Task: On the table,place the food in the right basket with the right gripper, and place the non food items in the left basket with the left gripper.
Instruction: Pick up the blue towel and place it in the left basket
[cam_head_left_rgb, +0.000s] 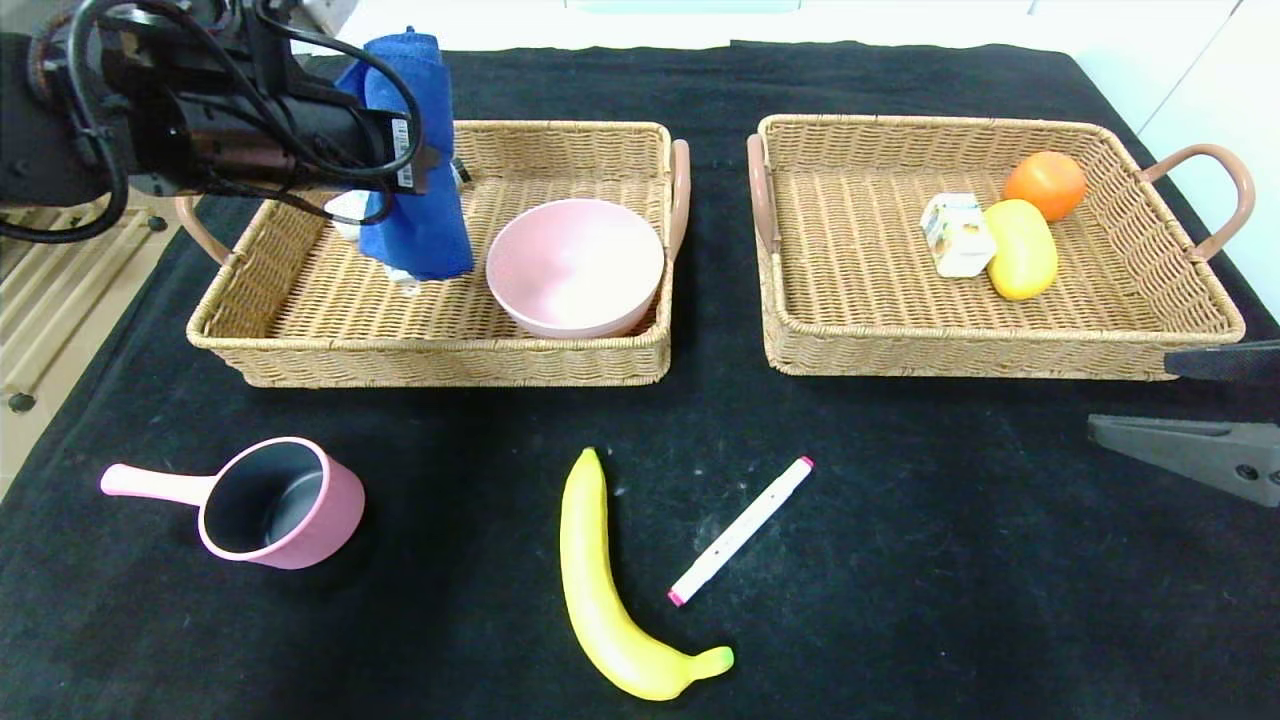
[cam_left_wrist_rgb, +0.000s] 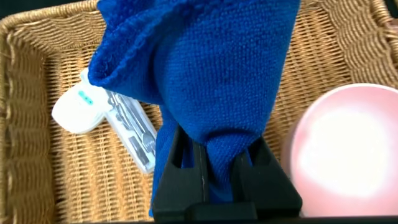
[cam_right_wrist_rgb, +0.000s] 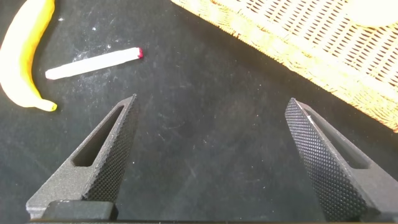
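Banana (cam_head_left_rgb: 610, 585) lies nearest on the table, long axis running away from me, leftward of my right gripper (cam_right_wrist_rgb: 211, 155), whose jaws stand apart. Farther off, my left gripper (cam_left_wrist_rgb: 214, 165) hangs over the left basket (cam_head_left_rgb: 300, 360), clamped on the blue cloth (cam_head_left_rgb: 415, 150).

The right gripper (cam_right_wrist_rgb: 211, 162) has its two dark bumpy fingers (cam_right_wrist_rgb: 106, 158) spread wide apart, with nothing between them. It hangs over the black table (cam_right_wrist_rgb: 205, 93). A yellow banana (cam_right_wrist_rgb: 25, 53) and a white marker (cam_right_wrist_rgb: 93, 63) with a pink tip lie near each other. The edge of a woven basket (cam_right_wrist_rgb: 298, 43) shows too.
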